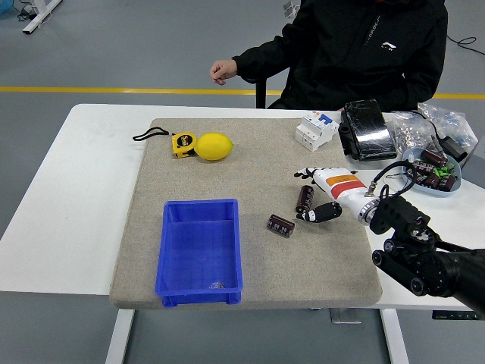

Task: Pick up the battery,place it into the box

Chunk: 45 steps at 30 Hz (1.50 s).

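Observation:
Two dark cylindrical batteries lie on the grey mat (250,174): one (305,199) right by my right hand, the other (280,225) a little to its lower left. My right hand (312,195) reaches in from the right. Its fingers (307,174) are spread above the nearer battery and its thumb (321,214) is below it, so the battery lies between them without being gripped. The blue box (201,203) stands on the mat's front left, well left of the hand, with a small item (216,286) at its near end. My left arm is out of view.
A lemon (214,146) and a yellow tape measure (183,144) lie at the mat's far left. A white breaker (316,129), a black device (367,139), a bowl of parts (432,171) and bags (424,125) are at the right. A person sits behind, fist (223,72) raised.

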Tool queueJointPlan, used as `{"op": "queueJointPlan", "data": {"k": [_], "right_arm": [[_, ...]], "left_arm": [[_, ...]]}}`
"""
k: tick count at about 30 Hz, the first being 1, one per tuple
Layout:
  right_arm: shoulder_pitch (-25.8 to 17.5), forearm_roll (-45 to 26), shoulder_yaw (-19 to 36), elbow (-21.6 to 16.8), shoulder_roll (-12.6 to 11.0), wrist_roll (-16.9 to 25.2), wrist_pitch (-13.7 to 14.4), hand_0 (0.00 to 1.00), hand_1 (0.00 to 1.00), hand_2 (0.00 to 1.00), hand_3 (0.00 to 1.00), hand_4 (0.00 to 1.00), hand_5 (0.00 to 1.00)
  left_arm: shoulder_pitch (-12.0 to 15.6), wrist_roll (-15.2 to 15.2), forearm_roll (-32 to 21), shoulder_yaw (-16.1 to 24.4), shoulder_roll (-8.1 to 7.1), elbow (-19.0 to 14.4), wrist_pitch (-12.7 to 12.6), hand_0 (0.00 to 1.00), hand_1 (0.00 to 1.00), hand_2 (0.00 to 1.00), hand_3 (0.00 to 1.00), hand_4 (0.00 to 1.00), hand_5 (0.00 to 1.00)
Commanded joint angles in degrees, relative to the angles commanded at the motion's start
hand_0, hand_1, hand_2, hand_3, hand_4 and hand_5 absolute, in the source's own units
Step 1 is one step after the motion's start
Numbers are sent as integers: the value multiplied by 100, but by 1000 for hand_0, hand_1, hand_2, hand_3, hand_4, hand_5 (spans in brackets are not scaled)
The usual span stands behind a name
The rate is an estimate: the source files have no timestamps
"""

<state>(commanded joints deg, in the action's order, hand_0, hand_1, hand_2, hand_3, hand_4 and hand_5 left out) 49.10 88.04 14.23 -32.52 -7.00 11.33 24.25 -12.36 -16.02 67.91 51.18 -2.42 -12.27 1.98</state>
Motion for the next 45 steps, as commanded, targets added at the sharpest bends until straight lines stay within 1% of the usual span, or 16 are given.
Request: {"op": "queueJointPlan", "data": {"k": [3, 4, 7, 13, 15, 16, 21, 22, 27, 28, 30, 33, 34, 39, 40, 45], "right_arm": [[-3, -42, -44, 58, 15, 13, 81, 482, 611, 700, 784, 950, 322], [-5, -53, -60, 79, 24, 15, 108, 452, 599, 685, 771, 945, 326], [-15, -76, -93, 132, 53, 16, 182, 452, 599, 685, 771, 945, 326], [-25, -74, -134, 193, 105, 4, 216, 460, 598, 684, 765, 941, 323], [-24, -73, -141, 215, 124, 4, 216, 460, 598, 684, 765, 941, 323], [-23, -79, -141, 229, 136, 1, 211, 495, 612, 690, 773, 944, 325], [-10, -92, -143, 288, 166, -32, 189, 495, 612, 690, 773, 944, 325], [-8, -91, -145, 291, 166, -33, 187, 522, 621, 694, 776, 924, 319], [12, -78, -155, 294, 167, -23, 186, 522, 621, 694, 776, 924, 319], [16, -70, -155, 294, 166, -23, 186, 538, 630, 699, 774, 911, 308], [24, -61, -160, 296, 165, -22, 184, 538, 630, 699, 774, 911, 308], [38, -61, -180, 321, 161, -27, 144, 538, 630, 699, 774, 911, 308], [40, -63, -189, 327, 160, -27, 127, 590, 663, 724, 778, 909, 305], [34, -57, -268, 334, 159, -15, 82, 590, 663, 724, 778, 909, 305], [29, -57, -280, 329, 163, -11, 77, 629, 688, 743, 779, 908, 305], [0, -14, -318, 318, 192, 6, 55, 629, 688, 743, 779, 908, 305]], "left_arm": [[-13, 1, -18, -21, 2, -3, 3, 781, 757, 752, 602, 658, 588], [-16, 2, -23, -28, 2, -4, 5, 780, 757, 752, 603, 657, 586], [-28, 0, -25, -42, 5, -9, 11, 780, 757, 752, 603, 657, 586], [-62, 1, -45, -89, 7, -20, 26, 780, 758, 752, 603, 657, 587], [-76, 1, -39, -97, 10, -23, 30, 780, 758, 752, 603, 657, 587], [-81, 2, -46, -106, 11, -25, 32, 780, 758, 752, 603, 656, 587], [-106, 11, -66, -144, 18, -30, 36, 780, 758, 752, 603, 656, 587], [-108, 13, -69, -148, 19, -30, 36, 779, 758, 753, 603, 657, 588], [-128, 24, -49, -150, 28, -29, 36, 779, 758, 753, 603, 657, 588], [-131, 25, -39, -148, 29, -29, 38, 778, 759, 753, 604, 657, 587], [-136, 26, -32, -148, 31, -30, 39, 778, 759, 753, 604, 657, 587], [-143, 33, -23, -146, 34, -28, 37, 778, 759, 753, 604, 657, 587], [-144, 34, -22, -146, 34, -28, 37, 778, 760, 753, 604, 658, 587], [-146, 40, 4, -144, 40, -28, 44, 778, 760, 753, 604, 658, 587], [-144, 40, 8, -141, 41, -28, 44, 775, 760, 753, 604, 659, 589], [-135, 43, 35, -139, 46, -29, 52, 775, 760, 753, 604, 659, 589]]}}
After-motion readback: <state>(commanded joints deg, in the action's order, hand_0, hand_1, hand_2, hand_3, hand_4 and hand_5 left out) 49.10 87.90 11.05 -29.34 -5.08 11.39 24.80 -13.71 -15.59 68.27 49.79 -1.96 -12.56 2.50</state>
